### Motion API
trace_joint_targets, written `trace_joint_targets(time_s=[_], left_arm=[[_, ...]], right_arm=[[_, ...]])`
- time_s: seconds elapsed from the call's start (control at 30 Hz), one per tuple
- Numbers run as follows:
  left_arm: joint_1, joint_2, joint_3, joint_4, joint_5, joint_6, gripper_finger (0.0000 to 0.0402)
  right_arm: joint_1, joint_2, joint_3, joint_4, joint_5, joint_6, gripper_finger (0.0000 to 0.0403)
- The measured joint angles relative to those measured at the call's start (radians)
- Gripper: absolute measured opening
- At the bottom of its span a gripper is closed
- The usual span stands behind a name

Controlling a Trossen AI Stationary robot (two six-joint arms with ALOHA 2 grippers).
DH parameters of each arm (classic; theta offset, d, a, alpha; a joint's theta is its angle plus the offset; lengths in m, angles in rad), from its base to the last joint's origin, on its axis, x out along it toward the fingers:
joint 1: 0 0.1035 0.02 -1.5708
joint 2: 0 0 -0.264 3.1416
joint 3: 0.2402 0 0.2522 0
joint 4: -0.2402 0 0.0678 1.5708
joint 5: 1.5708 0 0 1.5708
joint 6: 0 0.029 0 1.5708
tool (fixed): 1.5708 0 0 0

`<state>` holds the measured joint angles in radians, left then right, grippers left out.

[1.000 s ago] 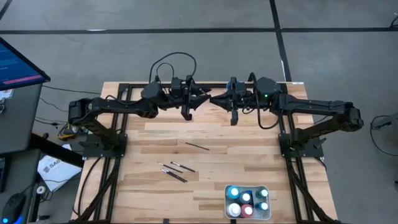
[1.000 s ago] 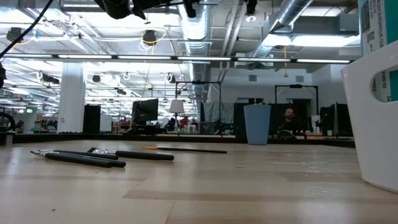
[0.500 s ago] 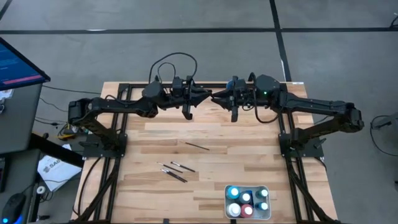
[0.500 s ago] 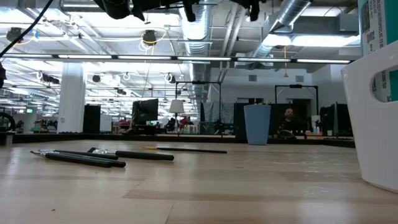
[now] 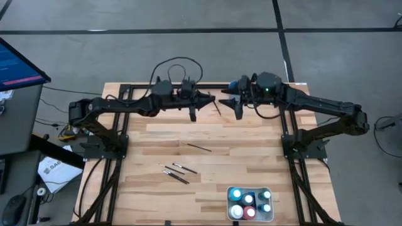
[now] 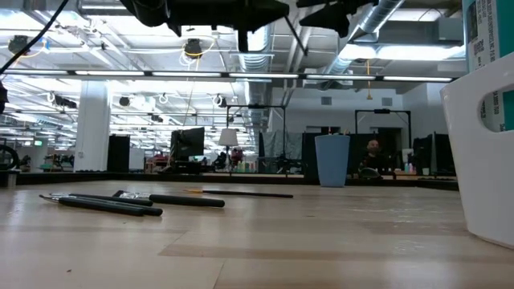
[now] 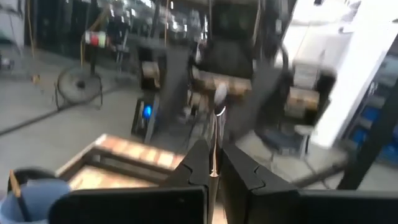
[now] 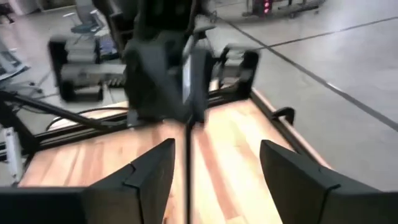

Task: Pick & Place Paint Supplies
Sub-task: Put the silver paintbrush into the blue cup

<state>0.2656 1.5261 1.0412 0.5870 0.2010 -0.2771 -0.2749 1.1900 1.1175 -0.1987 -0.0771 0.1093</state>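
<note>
Several small bottles [image 5: 250, 212] stand packed in the white tray [image 5: 228, 201] at the near right corner of the table [image 5: 251, 135]. They are rigid and light with smooth round sides, so I'd grip the body below the cap and keep them upright.

About four loose brushes lie flat mid-table: a cluster of three [image 5: 177, 173] and a single one [image 5: 198, 147] a bit farther back, apart from it. They weigh almost nothing and are stiff along the shaft, but they're very thin and will likely roll or skid if the fingers come down off-centre. I'd pinch across the shaft near its middle and stay off the pale bristle end, which is soft and would bend.

The blue cup [image 6: 332, 160] stands at the far side of the table. The left wrist view shows something thin already standing in it.

Both arms hang high over the far edge, tip to tip.
- The left gripper [image 5: 211, 100] is clamped on one brush [image 7: 216, 134], held near its upper end with the pale tip up. That leaves a long free end, so it may pivot in the grip.
- The right gripper [image 5: 227, 100] faces it with fingers [image 8: 149, 171] spread wide, holding nothing. The brush shaft lines up between them in the right wrist view.
</note>
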Motion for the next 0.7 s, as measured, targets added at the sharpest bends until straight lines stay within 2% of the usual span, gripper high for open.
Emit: trace_joint_targets(time_s=[0.17, 0.43, 0.7], left_arm=[[-0.003, 0.0, 0.0, -0.085, 0.002, 0.013, 0.0001], [-0.005, 0.0, 0.0, -0.087, 0.008, 0.014, 0.0001], [-0.004, 0.0, 0.0, -0.094, 0.007, 0.014, 0.0002]], right_arm=[[-0.016, 0.0, 0.0, 0.025, 0.0, -0.003, 0.0216], [0.001, 0.085, 0.001, 0.129, -0.064, -0.014, 0.0211], [-0.003, 0.124, 0.037, 0.152, -0.067, -0.022, 0.021]])
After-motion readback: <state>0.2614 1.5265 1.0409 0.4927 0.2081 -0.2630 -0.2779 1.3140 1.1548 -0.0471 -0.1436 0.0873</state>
